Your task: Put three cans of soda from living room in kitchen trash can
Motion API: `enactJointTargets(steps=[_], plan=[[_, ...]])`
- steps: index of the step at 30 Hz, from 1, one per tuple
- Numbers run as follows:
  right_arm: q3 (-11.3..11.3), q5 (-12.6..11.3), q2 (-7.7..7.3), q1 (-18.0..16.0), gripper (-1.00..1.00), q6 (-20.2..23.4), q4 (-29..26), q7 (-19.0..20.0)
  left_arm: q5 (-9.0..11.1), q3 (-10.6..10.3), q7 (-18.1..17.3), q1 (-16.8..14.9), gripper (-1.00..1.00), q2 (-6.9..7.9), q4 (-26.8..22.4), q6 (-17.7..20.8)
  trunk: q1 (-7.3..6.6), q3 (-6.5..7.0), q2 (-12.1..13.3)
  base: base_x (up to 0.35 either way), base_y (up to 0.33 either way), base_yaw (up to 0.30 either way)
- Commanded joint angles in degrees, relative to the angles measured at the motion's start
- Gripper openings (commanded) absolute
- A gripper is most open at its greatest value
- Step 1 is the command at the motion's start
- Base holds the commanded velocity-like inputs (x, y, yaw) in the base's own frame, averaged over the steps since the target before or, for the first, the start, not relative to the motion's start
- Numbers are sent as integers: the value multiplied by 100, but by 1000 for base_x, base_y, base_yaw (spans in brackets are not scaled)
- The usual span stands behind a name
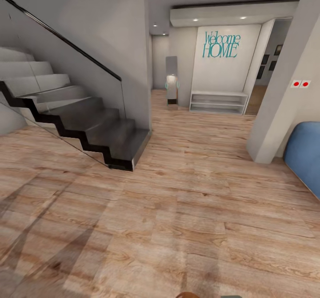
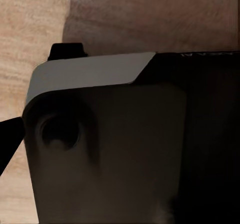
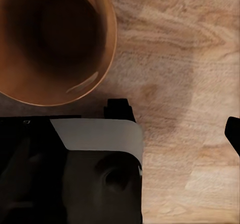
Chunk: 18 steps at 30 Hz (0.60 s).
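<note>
One hallway: wood floor [image 1: 186, 209] running from the foreground to a far white wall.
Left: stairs [image 1: 89, 124] with dark treads, a glass side panel and a black handrail, rising toward the left.
Centre, far: narrow mirror [image 1: 171, 80] standing on the floor just left of a low white shelf [image 1: 218, 102]; teal lettering "Welcome HOME" [image 1: 221, 44] on the wall above the shelf.
Right: pale pillar [image 1: 289, 89] bearing two red dots [image 1: 300, 83]; a blue rounded seat [image 1: 306, 155] beside its base, cut off by the frame edge.
Left wrist view: grey-and-black robot body [image 2: 125, 144] close to the camera over the floor; left gripper's fingers only as dark tips at the edges, spacing cannot be told.
Right wrist view: bin [image 3: 50, 38], glossy brown inside, open mouth facing the camera, next to the robot body; whether anything lies inside cannot be made out.
Right gripper: one dark fingertip [image 3: 233, 131] at the frame edge; apart or together cannot be told.
</note>
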Motion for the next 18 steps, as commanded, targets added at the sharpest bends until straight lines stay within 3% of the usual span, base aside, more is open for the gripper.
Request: enactJointTargets(steps=[1,5,11,18], plan=[[1,-2,2,-4,100,0,14,-5,3,0,4,-103,100,-2,-7,94,0,-1,0,0,0,0],[5,-6,12,-14,100,1,53,-19,12,16,19,-614,100,1,-28,593,0,-1,0,0,0,0],[14,-8,18,-18,100,1,74,-28,7,24,43,-1124,100,27,-82,1102,0,-1,0,0,0,0],[26,-3,45,-19,100,-6,97,-43,12,34,69,-1469,100,58,-114,1340,0,-1,0,0,0,0]])
